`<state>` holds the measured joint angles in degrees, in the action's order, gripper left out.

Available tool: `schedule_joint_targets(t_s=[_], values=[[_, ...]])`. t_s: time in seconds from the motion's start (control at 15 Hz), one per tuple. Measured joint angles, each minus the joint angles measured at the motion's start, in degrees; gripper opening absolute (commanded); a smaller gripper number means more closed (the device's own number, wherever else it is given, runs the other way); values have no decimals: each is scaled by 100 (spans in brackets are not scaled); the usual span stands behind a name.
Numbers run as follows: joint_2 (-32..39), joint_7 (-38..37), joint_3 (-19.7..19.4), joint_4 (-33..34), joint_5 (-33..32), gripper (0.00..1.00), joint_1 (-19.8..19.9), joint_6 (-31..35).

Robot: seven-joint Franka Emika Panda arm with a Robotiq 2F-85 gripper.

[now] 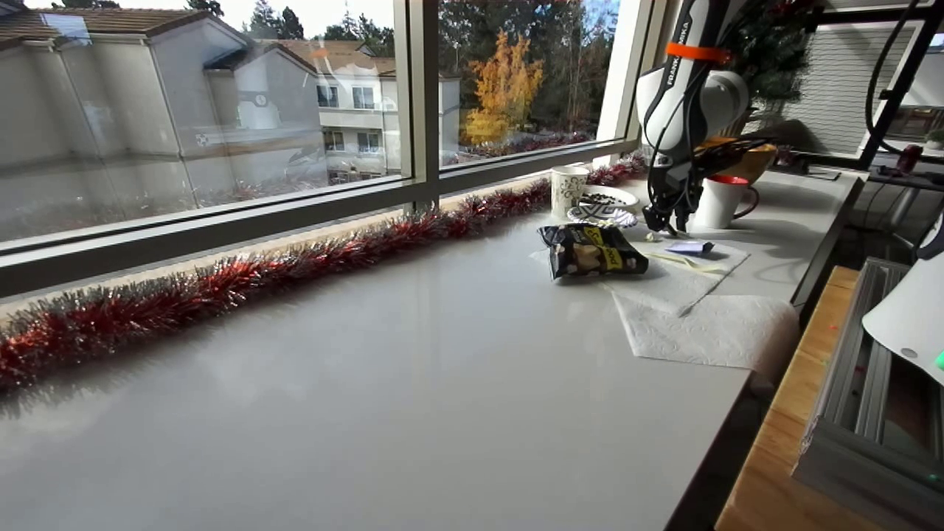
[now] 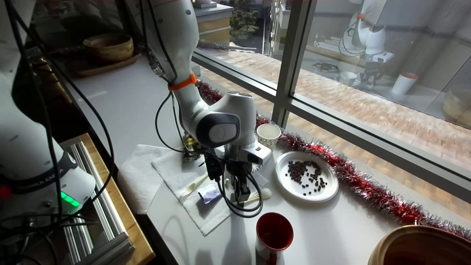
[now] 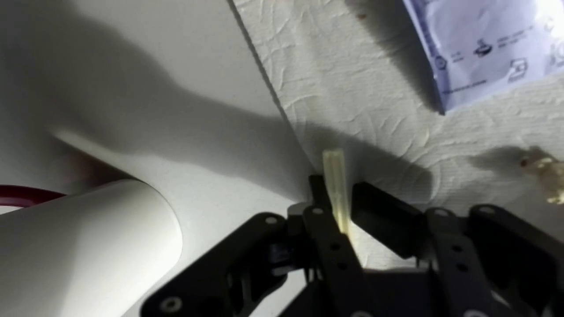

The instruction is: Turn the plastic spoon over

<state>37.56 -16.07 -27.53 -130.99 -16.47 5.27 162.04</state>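
Note:
The plastic spoon is pale cream. Its handle (image 3: 334, 164) stands between my fingertips in the wrist view, with the handle's end sticking out past them. Its rounded head (image 2: 265, 193) shows just beside the gripper in an exterior view. My gripper (image 3: 338, 189) is still closing, its gap wider than the handle, with the fingers not yet against both sides of the handle. In both exterior views the gripper (image 1: 667, 227) (image 2: 241, 197) points down, low over the napkin's edge. The spoon's middle is hidden by the fingers. I cannot tell whether the spoon still touches the table.
A white mug with red inside (image 2: 274, 233) (image 3: 88, 251) stands close to the gripper. A small packet (image 3: 489, 48) and a plastic fork (image 2: 189, 188) lie on the napkin (image 2: 211, 221). A plate of dark beans (image 2: 307, 197), a paper cup (image 1: 569, 190) and a snack bag (image 1: 594, 252) are nearby.

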Motion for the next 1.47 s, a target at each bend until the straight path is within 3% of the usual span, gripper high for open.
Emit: schedule_joint_targets(t_s=[0.2,0.27,1.13,1.47], values=[[-35,128,34,0,39,2,66,32],[-52,170,39,0,57,8,86,33],[-450,291,-91,-226,103,6,159,16],[-766,364,62,-447,288,6,348,-13]])
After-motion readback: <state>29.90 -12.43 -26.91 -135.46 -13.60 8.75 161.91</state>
